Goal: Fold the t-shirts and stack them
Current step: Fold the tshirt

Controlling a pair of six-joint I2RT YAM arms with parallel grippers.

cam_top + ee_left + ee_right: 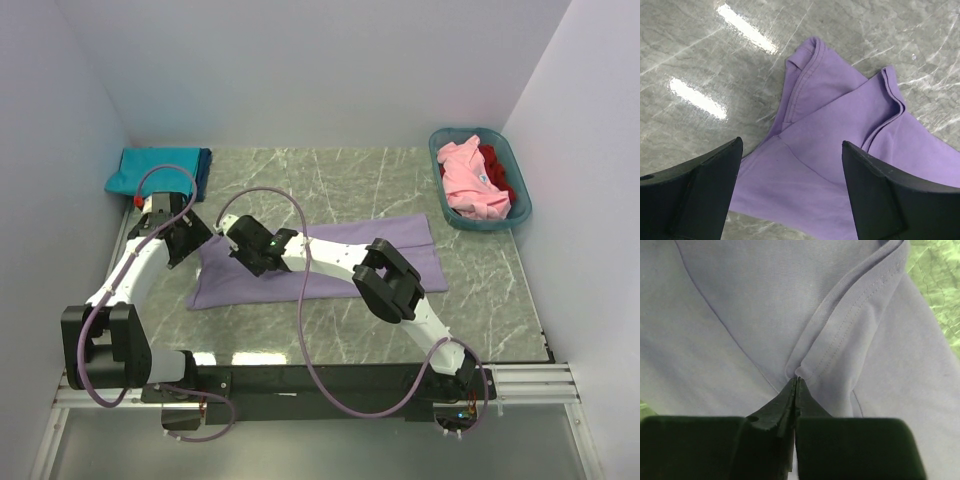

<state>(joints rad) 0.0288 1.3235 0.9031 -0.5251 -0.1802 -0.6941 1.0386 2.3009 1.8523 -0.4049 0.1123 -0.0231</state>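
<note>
Lavender t-shirt (225, 285): soft, light, limp; best taken at hems. Right pincer (797, 382) pinches a fold; left pincer (791, 150) agape.

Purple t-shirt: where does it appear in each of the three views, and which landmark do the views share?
Top view: the purple t-shirt lies spread at the centre of the marble table.
Left wrist: centre to lower right, beneath the open left gripper.
Right wrist: it fills nearly the whole picture; the shut right gripper pinches it.
Shared landmark: the marble table, visible beside the shirt in all three.
</note>
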